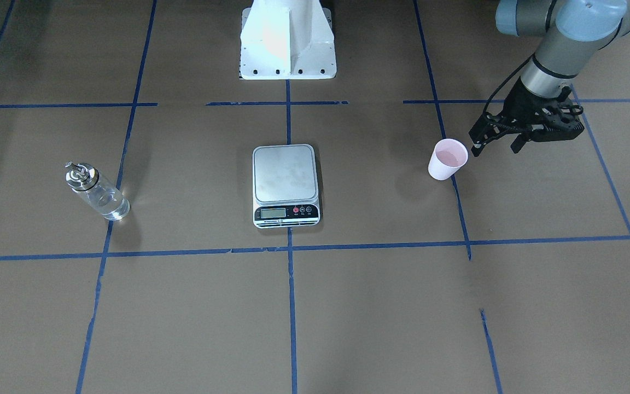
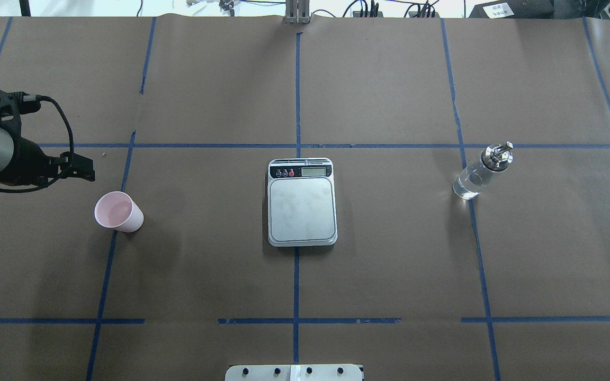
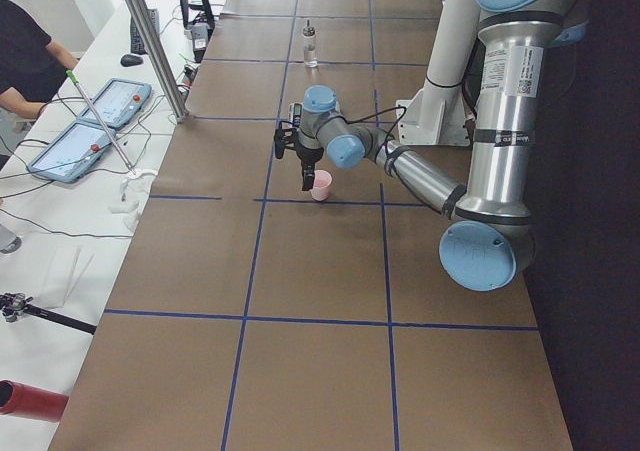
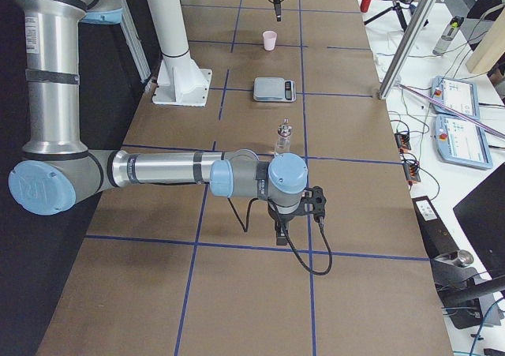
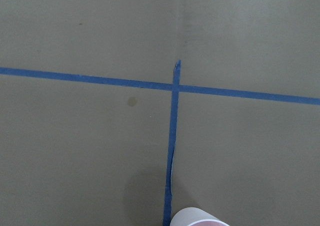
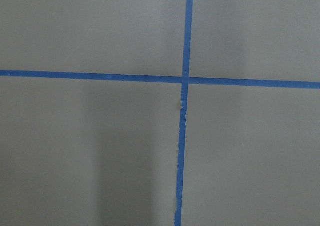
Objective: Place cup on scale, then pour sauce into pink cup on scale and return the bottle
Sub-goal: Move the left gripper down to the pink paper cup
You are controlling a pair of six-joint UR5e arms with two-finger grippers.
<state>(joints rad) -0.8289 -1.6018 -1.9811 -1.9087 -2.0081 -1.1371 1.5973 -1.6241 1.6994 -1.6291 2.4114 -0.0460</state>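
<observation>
Pink tapered cup (image 1: pixel 447 159) stands right of centre, beside the left gripper (image 1: pixel 494 151), fingers apart and empty. The right gripper (image 4: pixel 280 237) is empty too; cannot tell whether its fingers are apart.

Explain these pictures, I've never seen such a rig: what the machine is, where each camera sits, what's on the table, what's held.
It is a robot with two arms at a paper-covered table marked with blue tape lines. One picture looks down from behind the robot, one faces it from across, two look along the table from its ends, and two come from cameras on the wrists. On the table stand a pink cup, a kitchen scale and a glass bottle. The left hand hangs open close beside the cup. The right hand hangs over bare table, away from the bottle; open or shut, I cannot tell. Nothing is held.
</observation>
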